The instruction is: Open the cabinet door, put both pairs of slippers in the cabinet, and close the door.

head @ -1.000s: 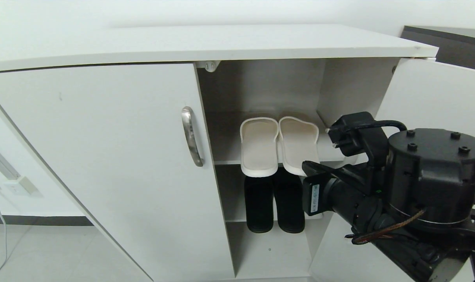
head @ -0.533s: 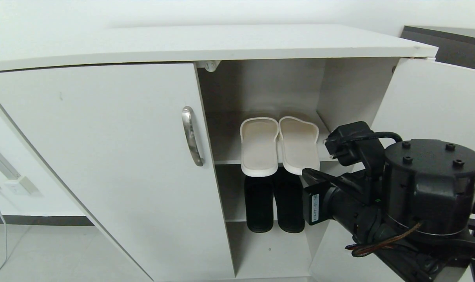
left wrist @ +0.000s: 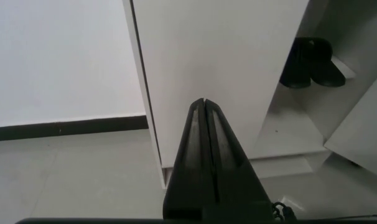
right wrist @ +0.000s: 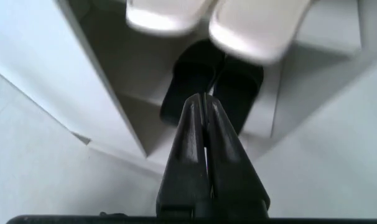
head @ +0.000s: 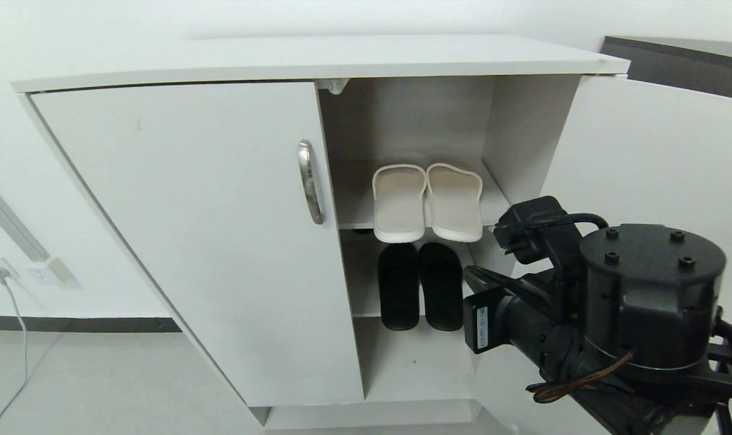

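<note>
closed end effector (right wrist: pixel 205 102) before black slippers (right wrist: pixel 213 87), white slippers (right wrist: pixel 219 15) above

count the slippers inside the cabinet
4. Two white slippers lie side by side on the upper shelf, two black slippers side by side on the middle shelf. None appear hidden.

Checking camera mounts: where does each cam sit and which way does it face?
Head view: on the head, facing forward and down at the cabinet, right door open; right arm at lower right.
Left wrist view: on the left wrist, looking along the shut left claw at the closed left door and the floor.
Right wrist view: on the right wrist, looking along the shut right claw into the open side, at white slippers above black slippers.
Shared: all three show the black slippers.
</note>
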`<state>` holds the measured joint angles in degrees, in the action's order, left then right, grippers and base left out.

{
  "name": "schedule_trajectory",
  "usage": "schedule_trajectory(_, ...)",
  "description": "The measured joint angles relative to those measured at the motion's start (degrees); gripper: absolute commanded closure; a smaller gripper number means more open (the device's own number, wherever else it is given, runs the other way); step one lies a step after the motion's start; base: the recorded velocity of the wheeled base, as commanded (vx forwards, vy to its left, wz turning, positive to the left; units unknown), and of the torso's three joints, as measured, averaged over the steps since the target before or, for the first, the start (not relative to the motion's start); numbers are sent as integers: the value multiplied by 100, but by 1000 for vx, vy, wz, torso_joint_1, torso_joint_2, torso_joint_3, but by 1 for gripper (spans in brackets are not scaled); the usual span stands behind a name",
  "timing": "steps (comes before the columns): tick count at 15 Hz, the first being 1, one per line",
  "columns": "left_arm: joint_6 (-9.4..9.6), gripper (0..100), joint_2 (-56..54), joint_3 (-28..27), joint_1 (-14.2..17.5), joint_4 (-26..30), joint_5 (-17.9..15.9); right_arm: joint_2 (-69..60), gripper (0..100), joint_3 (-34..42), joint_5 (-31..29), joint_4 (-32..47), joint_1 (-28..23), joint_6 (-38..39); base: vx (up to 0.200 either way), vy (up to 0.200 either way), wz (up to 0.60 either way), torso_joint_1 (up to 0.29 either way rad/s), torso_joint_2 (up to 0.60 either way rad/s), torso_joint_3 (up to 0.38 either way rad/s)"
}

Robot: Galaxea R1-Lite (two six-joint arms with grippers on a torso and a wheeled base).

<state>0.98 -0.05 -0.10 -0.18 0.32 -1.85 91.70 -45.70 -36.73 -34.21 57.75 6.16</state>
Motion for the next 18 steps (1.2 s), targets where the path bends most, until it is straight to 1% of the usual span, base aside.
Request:
schedule_trajectory(9,0,100,0,0,0,1,2,9,100,72,13,0,-41,0,-200,0,0,2,4,2)
schedule_trajectory(12,0,100,0,0,0,1,0,15,100,135,104,-2,-111,-9,-200,0,0,2,7,4)
schedule_trajectory(18,-2,100,0,0,0,0,2,77,100,168,94,-2,-139,-9,0,0,0,0,0,0)
